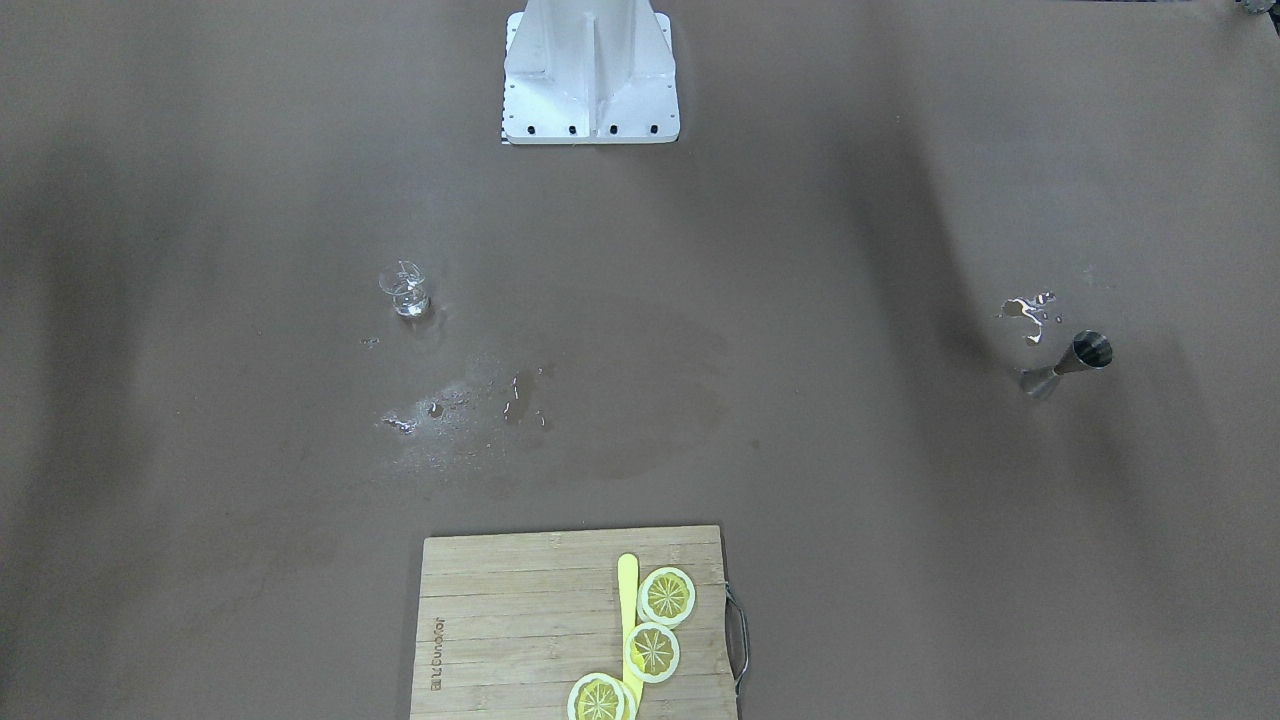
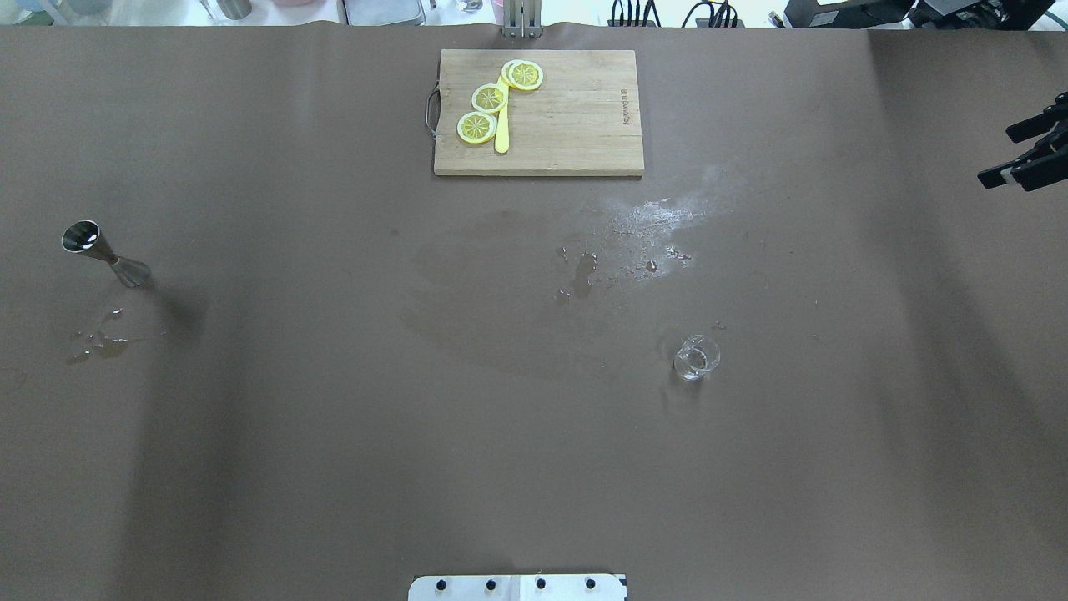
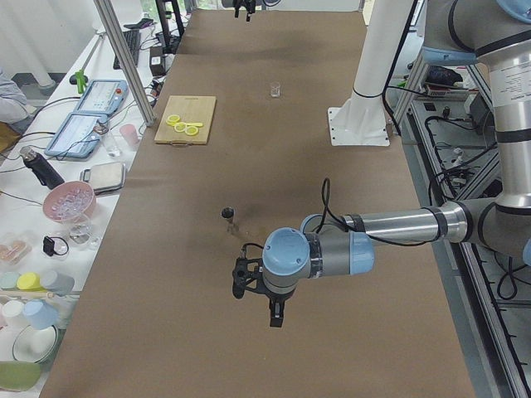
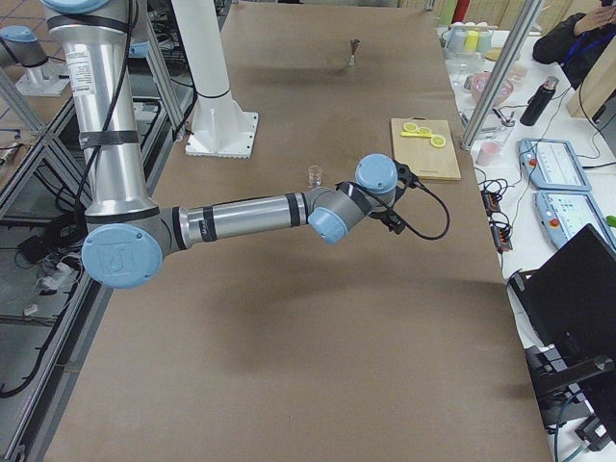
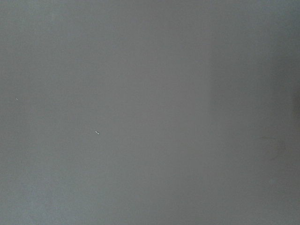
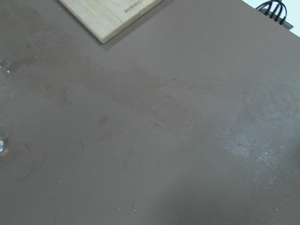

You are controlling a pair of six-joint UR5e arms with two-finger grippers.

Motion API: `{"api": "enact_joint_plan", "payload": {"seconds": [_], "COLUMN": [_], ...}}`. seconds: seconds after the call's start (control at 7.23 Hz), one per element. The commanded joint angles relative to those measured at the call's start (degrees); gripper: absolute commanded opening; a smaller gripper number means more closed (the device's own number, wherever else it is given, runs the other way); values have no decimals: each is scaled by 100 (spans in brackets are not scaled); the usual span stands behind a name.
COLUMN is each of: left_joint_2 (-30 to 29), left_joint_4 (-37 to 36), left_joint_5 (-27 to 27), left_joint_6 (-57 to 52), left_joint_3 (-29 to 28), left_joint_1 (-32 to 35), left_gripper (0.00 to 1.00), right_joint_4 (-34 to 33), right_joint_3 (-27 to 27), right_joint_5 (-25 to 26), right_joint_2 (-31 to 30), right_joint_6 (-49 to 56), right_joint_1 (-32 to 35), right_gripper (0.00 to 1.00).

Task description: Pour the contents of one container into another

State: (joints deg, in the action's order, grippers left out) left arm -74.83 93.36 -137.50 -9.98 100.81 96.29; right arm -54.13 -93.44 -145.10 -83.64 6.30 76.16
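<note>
1. Presently, the steel jigger (image 2: 104, 255) stands upright on the robot's left side of the desk (image 2: 334, 434), just beside a small puddle (image 2: 100, 340); whether it holds liquid cannot be told
2. Glass beaker (image 2: 696, 357): upright on the robot's right side, well apart from the jigger, with a wet patch (image 2: 659, 221) between it and the cutting board (image 2: 539, 113)
3. Left pincer (image 3: 255, 305): hangs low over bare desk, near the jigger but not touching it; it shows only in the side view, with its jaws parted wide
4. Right pincer (image 2: 1001, 155): at the desk's far right edge, fingers spread apart and holding nothing, well away from the beaker
5. Stage, as judged: neither container is grasped, so the pour has not begun
6. Hazard, toppling: the jigger is tall with a narrow waist, so an off-centre approach would probably knock it over
7. Hazard, slipping: the puddles suggest wet walls, and smooth steel or glass may slide between the fingers
8. Hazard, missing: the beaker's mouth is small, so a fast tilt or poor alignment would likely add to the spills
</note>
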Motion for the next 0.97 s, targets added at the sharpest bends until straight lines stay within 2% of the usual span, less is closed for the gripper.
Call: {"api": "enact_joint_plan", "payload": {"seconds": [0.0, 0.14, 0.28, 0.41, 0.55, 0.69, 0.83], "left_joint_2": [-67, -23, 73, 178, 310, 816, 882], "left_joint_4": [1369, 1943, 2489, 3425, 4714, 6223, 7491], "left_joint_5": [-84, -84, -93, -6, 499, 1444, 2245], "left_joint_6": [5, 57, 58, 67, 67, 75, 75], "left_joint_3": [27, 349, 526, 493, 475, 379, 309], "left_joint_1": [-479, -1132, -1496, -1847, -2234, -2734, -3339], "left_gripper": [98, 98, 98, 98, 98, 98, 98], "right_joint_4": [570, 605, 597, 701, 1059, 1776, 2410], "right_joint_3": [46, 37, -76, -104, -78, 10, 45], "right_joint_5": [79, 105, 9, 43, 44, 244, 481], "right_joint_2": [49, 49, 49, 49, 76, -11, -99], "right_joint_6": [-32, -67, -129, -155, -156, -164, -399], "right_joint_1": [-276, -495, -523, -593, -924, -1224, -1470], "right_gripper": [100, 100, 100, 100, 100, 100, 100]}}
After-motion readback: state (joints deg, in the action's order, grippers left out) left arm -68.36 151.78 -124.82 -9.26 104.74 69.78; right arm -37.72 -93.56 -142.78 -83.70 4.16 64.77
